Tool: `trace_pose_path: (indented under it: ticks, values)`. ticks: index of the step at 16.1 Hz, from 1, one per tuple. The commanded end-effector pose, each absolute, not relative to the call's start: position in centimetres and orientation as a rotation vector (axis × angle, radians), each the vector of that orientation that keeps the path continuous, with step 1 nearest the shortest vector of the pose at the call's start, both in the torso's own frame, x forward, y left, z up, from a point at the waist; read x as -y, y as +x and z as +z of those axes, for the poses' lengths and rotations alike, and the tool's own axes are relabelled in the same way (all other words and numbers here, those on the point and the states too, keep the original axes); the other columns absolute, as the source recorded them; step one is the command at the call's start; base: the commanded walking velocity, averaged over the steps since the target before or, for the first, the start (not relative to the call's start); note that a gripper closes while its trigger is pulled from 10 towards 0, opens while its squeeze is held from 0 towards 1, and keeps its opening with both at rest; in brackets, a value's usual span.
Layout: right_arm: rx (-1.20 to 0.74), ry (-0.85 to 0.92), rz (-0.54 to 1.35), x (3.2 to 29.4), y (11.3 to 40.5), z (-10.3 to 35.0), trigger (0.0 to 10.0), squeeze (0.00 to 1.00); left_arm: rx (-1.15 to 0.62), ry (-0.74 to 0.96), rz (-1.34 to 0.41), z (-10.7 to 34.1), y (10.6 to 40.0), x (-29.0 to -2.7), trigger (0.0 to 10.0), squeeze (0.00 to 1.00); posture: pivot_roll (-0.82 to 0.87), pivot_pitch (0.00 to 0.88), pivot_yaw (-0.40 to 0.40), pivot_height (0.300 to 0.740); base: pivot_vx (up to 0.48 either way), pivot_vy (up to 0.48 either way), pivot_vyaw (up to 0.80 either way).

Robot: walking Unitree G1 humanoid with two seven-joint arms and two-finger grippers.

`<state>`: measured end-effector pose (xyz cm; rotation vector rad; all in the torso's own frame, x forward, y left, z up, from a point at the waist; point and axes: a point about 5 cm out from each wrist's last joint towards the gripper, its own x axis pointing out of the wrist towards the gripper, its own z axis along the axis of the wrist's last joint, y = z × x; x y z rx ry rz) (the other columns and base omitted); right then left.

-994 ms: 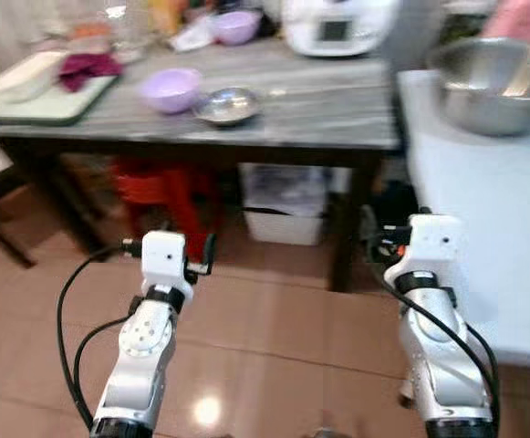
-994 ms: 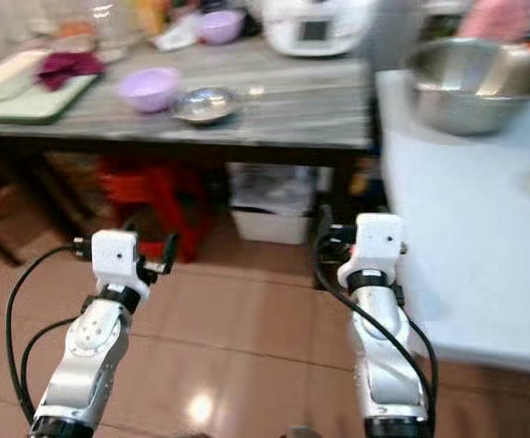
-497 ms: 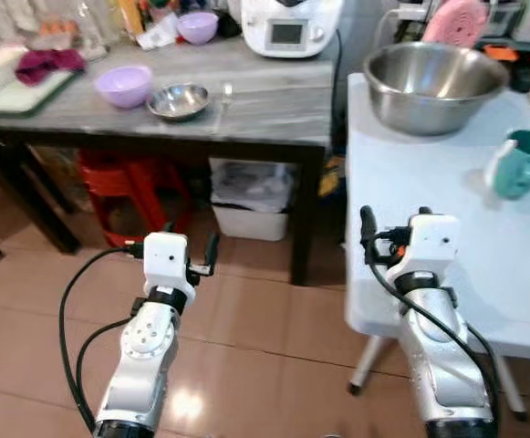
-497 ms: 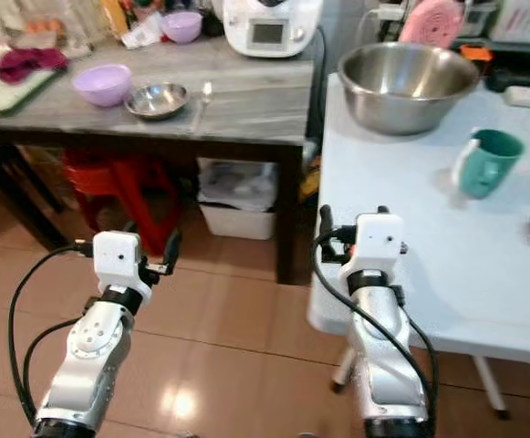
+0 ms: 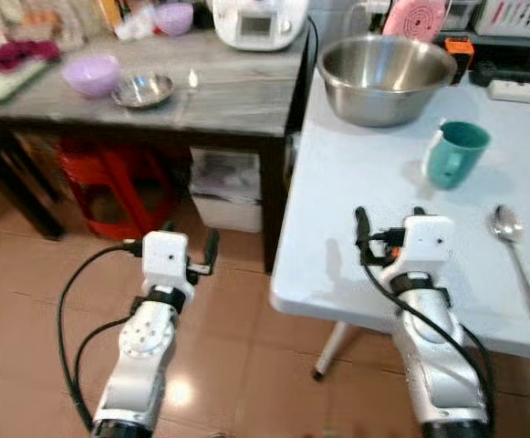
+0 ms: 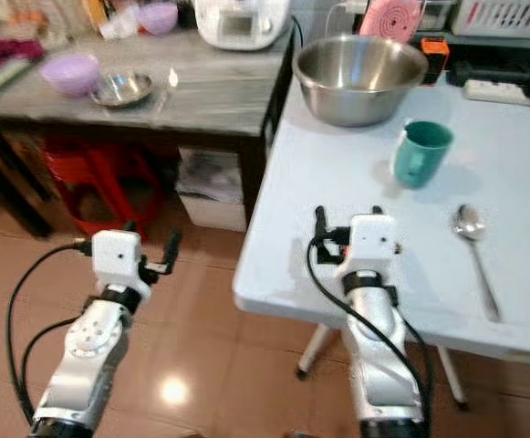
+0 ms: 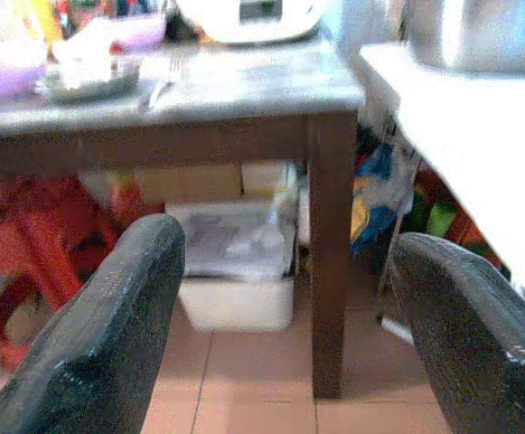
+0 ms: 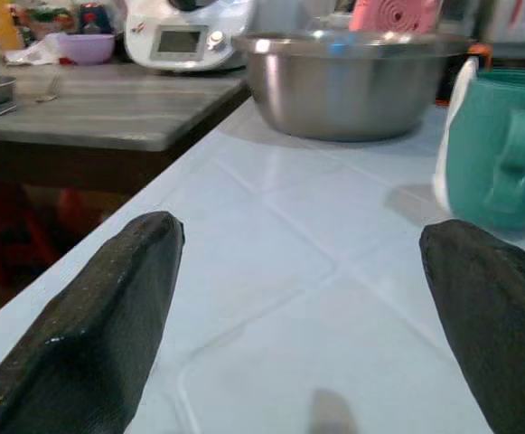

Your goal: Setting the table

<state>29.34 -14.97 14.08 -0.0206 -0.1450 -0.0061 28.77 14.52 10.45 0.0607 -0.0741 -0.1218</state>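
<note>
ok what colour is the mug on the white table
Teal green. The mug shows best in the right wrist view, standing near the steel bowl.

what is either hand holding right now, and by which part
Nothing is held. The right hand hangs open over the white table, short of the teal mug; the left hand is open above the floor.

Quick count: two tables, a white tiled one (image 5: 365,173) on the right and a grey wood-grain one with dark legs (image 5: 237,91) on the left. One big steel mixing bowl (image 5: 385,78), one teal mug (image 5: 454,153) and one metal spoon (image 5: 514,246) on the white one. Far left there are two lilac plastic bowls (image 5: 91,73) (image 5: 173,16), one small steel dish (image 5: 142,89) and one white kitchen appliance (image 5: 257,22). One red stool (image 5: 119,187) and one white bin (image 5: 223,187) underneath.
</note>
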Motion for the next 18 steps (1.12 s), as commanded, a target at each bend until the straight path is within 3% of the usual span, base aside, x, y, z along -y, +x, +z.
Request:
trace_pose_path:
  ticks: [1, 11, 18]
  values:
    - [0.149, -0.021, 0.011, 14.61, 29.24, 14.24, 10.0, 0.0, 0.075, 0.068, -0.121, 10.55, 28.75, -14.84, 10.0, 0.0, -0.1, 0.134, 0.086, 0.74, 0.0, -0.364, 0.0]
    - [0.139, -0.013, 0.003, 14.76, 28.93, 14.07, 10.0, 0.0, 0.076, 0.066, -0.135, 10.56, 28.66, -14.54, 10.0, 0.0, -0.1, 0.143, 0.089, 0.74, 0.0, -0.368, 0.0]
    - [0.127, -0.005, 0.0, 14.77, 28.71, 13.82, 10.0, 0.0, 0.06, 0.045, -0.164, 10.11, 28.4, -14.28, 10.0, 0.0, -0.11, 0.15, 0.092, 0.74, 0.0, 0.0, 0.0]
